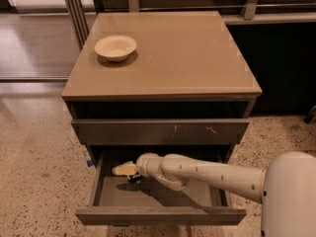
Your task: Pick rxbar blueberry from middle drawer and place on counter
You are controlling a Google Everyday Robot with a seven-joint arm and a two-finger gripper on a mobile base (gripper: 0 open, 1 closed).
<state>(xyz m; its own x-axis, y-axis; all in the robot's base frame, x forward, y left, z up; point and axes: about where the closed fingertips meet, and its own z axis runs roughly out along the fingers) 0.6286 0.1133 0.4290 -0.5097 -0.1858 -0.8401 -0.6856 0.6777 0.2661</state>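
1. Reaching in from the right, the white arm (212, 174) lies low across the pulled-out middle drawer (160, 215). Its end effector (123, 170) sits in the drawer's rear left part, with the tip pointing left.
2. Only a small dark patch of the rxbar blueberry (134, 178) shows on the drawer floor. Most of it is hidden, so I cannot tell its long axis or which way it points.
3. That patch lies just under the base of the end effector, slightly toward the drawer's front and close to the wrist.
4. Whether the end effector is apart, together or clamped on the bar cannot be told.
5. The tip is near the drawer's left wall. The scratch-marked drawer front (163, 131) above overhangs the rear of the open drawer, right over the wrist. Bare drawer floor shows in front of the arm, toward the front panel.
6. The glossy tan counter (197, 53) tops the cabinet. A white bowl (115, 47) stands on its back left part, near the left edge and well apart from the end effector.
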